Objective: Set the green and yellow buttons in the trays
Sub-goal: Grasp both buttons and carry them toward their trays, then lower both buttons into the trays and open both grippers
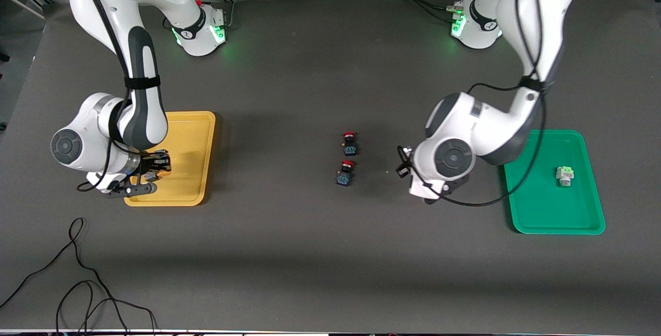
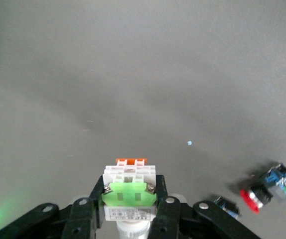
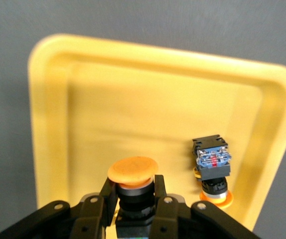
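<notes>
My right gripper [image 3: 133, 193] is shut on a dark button with an orange-yellow cap [image 3: 133, 171] and holds it over the yellow tray [image 3: 133, 89]. A second yellow-capped button [image 3: 212, 164] lies in that tray beside it. In the front view this gripper [image 1: 154, 170] is over the tray's [image 1: 193, 134] end nearer the camera. My left gripper [image 2: 129, 188] is shut on a whitish-grey button with a green part [image 2: 128, 193], over bare table between the red buttons and the green tray [image 1: 542, 207]. Another green button [image 1: 565, 176] lies in the green tray.
Two dark buttons with red caps [image 1: 350, 142] [image 1: 345, 172] lie at the middle of the table; both also show in the left wrist view [image 2: 255, 196]. Loose black cables [image 1: 77, 274] lie near the front edge at the right arm's end.
</notes>
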You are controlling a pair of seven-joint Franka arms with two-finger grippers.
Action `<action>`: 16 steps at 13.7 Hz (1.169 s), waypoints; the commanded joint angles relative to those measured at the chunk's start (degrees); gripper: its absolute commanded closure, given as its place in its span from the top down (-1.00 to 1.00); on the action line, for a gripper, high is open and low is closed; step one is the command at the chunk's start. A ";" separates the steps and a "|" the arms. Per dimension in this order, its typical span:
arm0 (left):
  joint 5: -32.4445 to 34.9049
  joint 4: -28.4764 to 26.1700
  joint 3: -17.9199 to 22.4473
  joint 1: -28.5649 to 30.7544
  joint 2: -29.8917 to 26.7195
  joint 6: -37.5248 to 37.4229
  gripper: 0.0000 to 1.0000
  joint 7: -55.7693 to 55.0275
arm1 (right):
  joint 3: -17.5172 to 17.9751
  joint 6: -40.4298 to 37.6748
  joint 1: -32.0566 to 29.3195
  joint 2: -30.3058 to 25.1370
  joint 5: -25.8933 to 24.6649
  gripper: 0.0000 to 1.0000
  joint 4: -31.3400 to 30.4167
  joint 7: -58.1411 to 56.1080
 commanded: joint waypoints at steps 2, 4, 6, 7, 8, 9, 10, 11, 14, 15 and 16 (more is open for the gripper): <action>2.39 3.37 0.06 7.37 -3.12 -9.25 -1.00 16.87 | 0.52 1.83 0.48 5.01 9.21 -0.61 -0.57 -4.94; 4.86 2.93 0.06 12.02 -5.14 -10.84 -1.00 28.64 | 0.87 1.74 1.27 6.51 12.29 -0.31 -0.22 -4.07; 6.52 2.23 0.06 16.25 -6.12 -10.84 -1.00 39.11 | 1.31 1.04 1.45 6.16 12.30 1.00 0.75 -0.39; 7.66 2.23 0.06 18.27 -6.12 -10.58 -1.00 44.29 | 1.22 0.43 1.54 5.64 11.87 1.00 1.80 1.19; 7.85 1.44 0.06 20.55 -6.12 -9.80 -1.00 49.30 | 0.96 -2.45 1.71 5.28 11.43 1.00 3.11 1.99; 8.03 0.31 0.06 22.66 -6.29 -8.57 -1.00 53.36 | 0.26 -5.44 2.06 5.19 11.08 1.00 4.95 2.61; 8.29 -2.05 0.06 24.42 -6.91 -5.69 -1.00 56.70 | -0.79 -7.64 2.33 5.11 9.25 1.00 6.97 3.84; 8.38 -5.99 0.06 27.14 -8.04 -1.13 -1.00 60.65 | -1.84 -9.93 2.59 4.93 7.40 1.00 9.17 5.59; 8.38 -15.67 0.06 30.32 -9.72 10.30 -1.00 64.21 | -3.26 -19.67 2.94 2.22 0.82 1.00 16.46 12.61; 8.73 -19.01 0.14 30.41 -10.16 14.77 -1.00 64.21 | -3.26 -22.75 2.94 0.90 -1.30 1.00 18.75 14.90; 9.60 -22.17 0.14 31.02 -10.34 19.69 -1.00 64.21 | -3.26 -25.48 3.03 -0.51 -3.15 1.00 20.69 16.75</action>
